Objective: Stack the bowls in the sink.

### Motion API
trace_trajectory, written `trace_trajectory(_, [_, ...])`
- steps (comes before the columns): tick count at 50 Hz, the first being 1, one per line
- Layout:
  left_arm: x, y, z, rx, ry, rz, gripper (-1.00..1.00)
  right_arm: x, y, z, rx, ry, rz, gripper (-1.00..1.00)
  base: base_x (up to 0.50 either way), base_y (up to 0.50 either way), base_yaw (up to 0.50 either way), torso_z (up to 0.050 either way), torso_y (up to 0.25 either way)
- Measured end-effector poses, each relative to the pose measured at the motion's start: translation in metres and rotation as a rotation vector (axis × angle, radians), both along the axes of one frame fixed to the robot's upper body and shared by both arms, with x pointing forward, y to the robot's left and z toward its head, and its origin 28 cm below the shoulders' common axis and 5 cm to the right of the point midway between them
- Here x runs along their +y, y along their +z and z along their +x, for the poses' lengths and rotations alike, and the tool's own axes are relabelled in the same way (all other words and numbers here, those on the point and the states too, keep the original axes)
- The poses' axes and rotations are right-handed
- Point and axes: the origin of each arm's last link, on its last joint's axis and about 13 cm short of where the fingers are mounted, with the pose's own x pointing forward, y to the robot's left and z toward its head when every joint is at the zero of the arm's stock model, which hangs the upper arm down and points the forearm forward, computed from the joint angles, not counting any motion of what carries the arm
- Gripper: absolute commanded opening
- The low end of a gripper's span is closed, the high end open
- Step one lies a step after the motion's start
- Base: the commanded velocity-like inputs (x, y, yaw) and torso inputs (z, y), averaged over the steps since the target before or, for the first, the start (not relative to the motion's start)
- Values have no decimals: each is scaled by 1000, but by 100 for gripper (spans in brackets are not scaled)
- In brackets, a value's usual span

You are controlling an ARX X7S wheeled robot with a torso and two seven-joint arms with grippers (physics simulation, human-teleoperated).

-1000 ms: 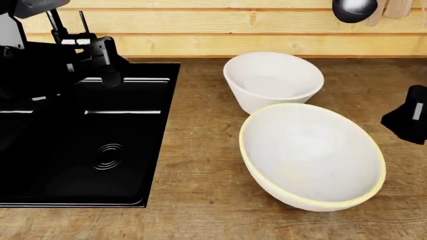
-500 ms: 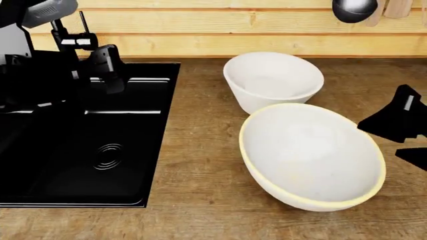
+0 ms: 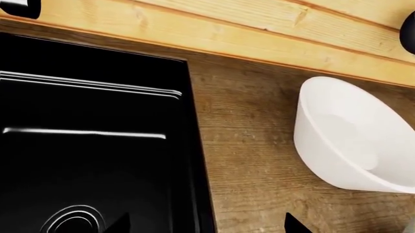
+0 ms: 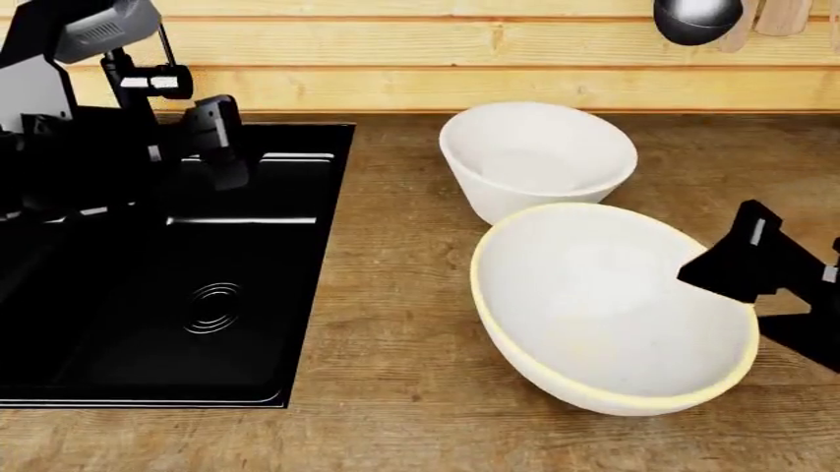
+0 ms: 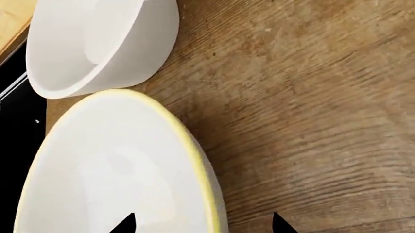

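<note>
On the wooden counter point(image 4: 393, 295), right of the black sink point(image 4: 282, 354), stand two bowls. The plain white bowl point(image 4: 538, 157) is at the back, and the wider bowl with a pale yellow rim point(image 4: 611, 305) touches it in front. My right gripper point(image 4: 725, 297) is open at the wide bowl's right rim. In the right wrist view its tips point(image 5: 202, 224) straddle the yellow rim point(image 5: 204, 184), with the plain bowl point(image 5: 97, 43) beyond. My left gripper point(image 4: 216, 147) hangs open over the sink's back edge. Its wrist view point(image 3: 206, 225) shows the sink's right wall point(image 3: 194, 160) and the plain bowl point(image 3: 350, 141).
A round drain point(image 4: 212, 305) lies in the sink basin. A wooden plank wall point(image 4: 459, 59) runs behind the counter. A dark ladle point(image 4: 698, 18) and a wooden utensil point(image 4: 785, 14) hang at the upper right.
My right gripper has come in from the right edge to the yellow-rimmed bowl's right rim. The left arm has lowered slightly over the sink. Neither bowl has moved.
</note>
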Motion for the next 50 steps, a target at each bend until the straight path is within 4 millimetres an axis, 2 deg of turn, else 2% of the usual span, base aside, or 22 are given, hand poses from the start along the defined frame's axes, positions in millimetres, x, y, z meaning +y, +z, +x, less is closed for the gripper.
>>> trace_trajectory(26, [3, -9, 4, 11, 4, -8, 100, 9, -19, 6, 63, 74, -55, 100, 0, 0, 0, 0, 0])
trace_trajectory(27, [3, -9, 5, 12, 4, -9, 100, 9, -20, 7, 65, 76, -56, -100, 0, 0, 0, 0, 0])
trace_trajectory(41, [3, -12, 7, 18, 5, -11, 100, 12, -26, 8, 80, 104, -81, -100, 0, 0, 0, 0, 0])
trace_trajectory(50, [3, -12, 8, 16, 4, -10, 100, 13, -21, 7, 61, 116, -89, -100, 0, 0, 0, 0, 0])
